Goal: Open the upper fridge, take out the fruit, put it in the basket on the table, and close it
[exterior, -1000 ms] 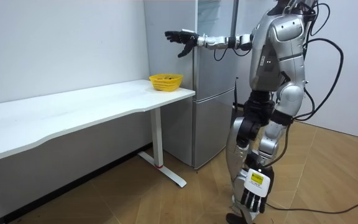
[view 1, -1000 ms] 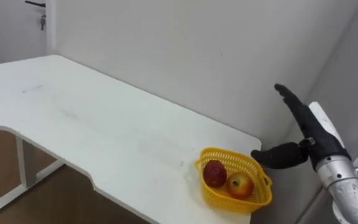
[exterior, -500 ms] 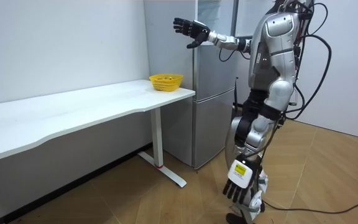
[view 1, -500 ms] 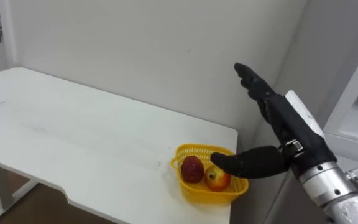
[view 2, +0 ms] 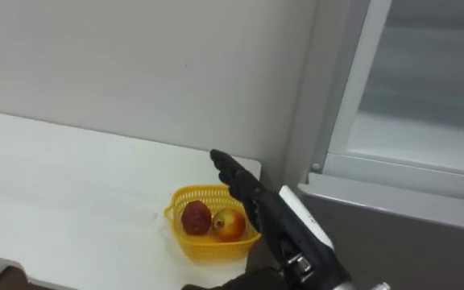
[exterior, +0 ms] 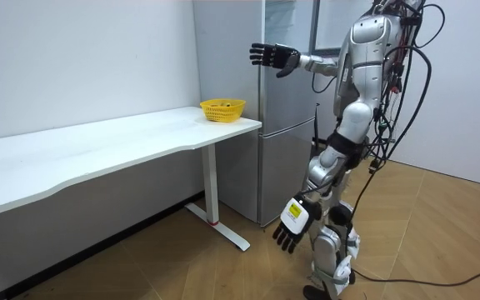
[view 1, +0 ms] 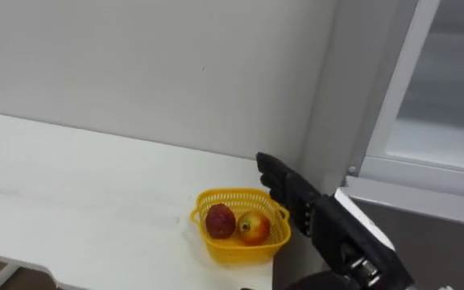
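A tall grey fridge (exterior: 286,108) stands against the wall at the table's end, and I stand in front of it. Its upper part (view 1: 449,97) fills the right of my eye views. My right hand (view 1: 296,201) is raised at shoulder height, open with fingers spread, just left of the fridge's front edge and above the table corner. It holds nothing and is apart from the fridge. In the room view the same right hand (exterior: 275,58) reaches toward the fridge's upper half. My left hand (exterior: 292,222) hangs low beside my leg, open and empty.
A yellow basket (view 1: 240,244) sits at the corner of the white table (view 1: 71,201) beside the fridge. It holds a dark red fruit (view 1: 219,221) and a red-yellow apple (view 1: 254,228). The wooden floor (exterior: 440,242) behind me is open.
My view has swung right, from the table to the fridge. My raised right hand has moved toward the fridge. My body has turned, and my left hand has swung forward.
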Motion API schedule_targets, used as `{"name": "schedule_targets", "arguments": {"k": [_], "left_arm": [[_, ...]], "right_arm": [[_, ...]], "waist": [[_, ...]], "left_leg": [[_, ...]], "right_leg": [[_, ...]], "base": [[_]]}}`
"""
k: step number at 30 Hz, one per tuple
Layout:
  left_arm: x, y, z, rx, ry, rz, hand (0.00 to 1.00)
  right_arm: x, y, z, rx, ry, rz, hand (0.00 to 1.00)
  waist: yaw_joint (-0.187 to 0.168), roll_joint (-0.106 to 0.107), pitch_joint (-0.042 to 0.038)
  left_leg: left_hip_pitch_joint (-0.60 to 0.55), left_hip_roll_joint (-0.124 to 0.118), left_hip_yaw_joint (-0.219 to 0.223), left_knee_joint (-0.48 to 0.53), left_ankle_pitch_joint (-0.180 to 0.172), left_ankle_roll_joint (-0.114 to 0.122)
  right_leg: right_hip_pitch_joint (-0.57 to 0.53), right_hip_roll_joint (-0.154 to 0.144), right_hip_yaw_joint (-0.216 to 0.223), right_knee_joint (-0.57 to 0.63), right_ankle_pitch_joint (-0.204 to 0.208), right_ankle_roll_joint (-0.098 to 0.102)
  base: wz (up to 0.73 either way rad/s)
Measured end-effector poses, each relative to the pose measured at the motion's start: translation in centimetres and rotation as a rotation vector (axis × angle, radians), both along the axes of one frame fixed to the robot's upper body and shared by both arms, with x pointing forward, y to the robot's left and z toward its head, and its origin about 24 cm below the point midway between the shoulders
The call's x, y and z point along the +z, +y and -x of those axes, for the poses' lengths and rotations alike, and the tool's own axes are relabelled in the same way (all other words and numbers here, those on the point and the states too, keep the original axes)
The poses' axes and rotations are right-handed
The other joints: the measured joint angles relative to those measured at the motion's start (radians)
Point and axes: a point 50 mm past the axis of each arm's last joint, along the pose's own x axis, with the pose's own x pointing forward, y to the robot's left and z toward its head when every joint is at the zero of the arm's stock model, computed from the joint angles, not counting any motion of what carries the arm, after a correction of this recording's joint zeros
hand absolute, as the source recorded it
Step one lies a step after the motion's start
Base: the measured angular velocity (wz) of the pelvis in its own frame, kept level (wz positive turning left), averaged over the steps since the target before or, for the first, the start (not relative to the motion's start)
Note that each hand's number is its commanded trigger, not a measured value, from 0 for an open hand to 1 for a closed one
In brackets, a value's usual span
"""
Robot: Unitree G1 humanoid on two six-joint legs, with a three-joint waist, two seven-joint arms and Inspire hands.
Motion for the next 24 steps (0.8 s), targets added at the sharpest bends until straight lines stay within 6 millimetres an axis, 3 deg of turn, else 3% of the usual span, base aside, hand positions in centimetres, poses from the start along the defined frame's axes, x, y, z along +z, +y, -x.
{"name": "schedule_targets", "arguments": {"k": [3, 7, 10, 15, 24], "left_arm": [[-0.2, -0.5, 1.0, 0.01, 0.027, 0.014, 0.0], [-0.5, -0.9, 1.3, 0.015, 0.039, 0.032, 0.0], [-0.6, -1.0, 1.2, 0.018, 0.031, 0.042, 0.0], [-0.6, -1.1, 2.2, 0.046, 0.026, 0.043, 0.0], [-0.5, -0.7, 3.3, 0.09, 0.033, 0.017, 0.0]], "right_arm": [[0.7, -0.2, 0.8, -0.034, -0.044, -0.038, 0.0], [1.7, -0.6, 1.1, -0.103, -0.126, -0.072, 0.0], [2.9, -1.4, 1.7, -0.198, -0.215, -0.102, 0.0], [5.5, -4.6, 2.8, -0.472, -0.428, -0.16, 0.0], [6.2, -8.8, 4.3, -0.817, -0.534, -0.258, 0.0]], "waist": [[-0.015, 0.025, -0.0029], [-0.053, 0.043, -0.0033], [-0.062, 0.045, -0.003], [-0.094, 0.045, -0.003], [-0.143, 0.049, -0.0036]], "left_leg": [[0.0, 0.002, 0.014, -0.004, 0.0, 0.0], [0.0, 0.002, 0.019, -0.004, 0.0, 0.0], [0.006, 0.003, 0.029, -0.006, 0.0, 0.0], [0.022, 0.003, 0.053, -0.014, 0.0, 0.0], [0.023, 0.004, 0.078, -0.021, 0.0, 0.0]], "right_leg": [[-0.012, 0.003, 0.014, 0.012, 0.0, 0.0], [-0.014, 0.004, 0.017, 0.012, 0.0, 0.0], [-0.012, 0.007, 0.027, 0.012, 0.0, 0.0], [-0.004, 0.014, 0.045, 0.012, 0.0, 0.0], [-0.023, 0.015, 0.062, 0.028, -0.001, -0.001]], "base": [[-0.15], [-0.06], [-0.09], [-0.1], [-0.09]]}}
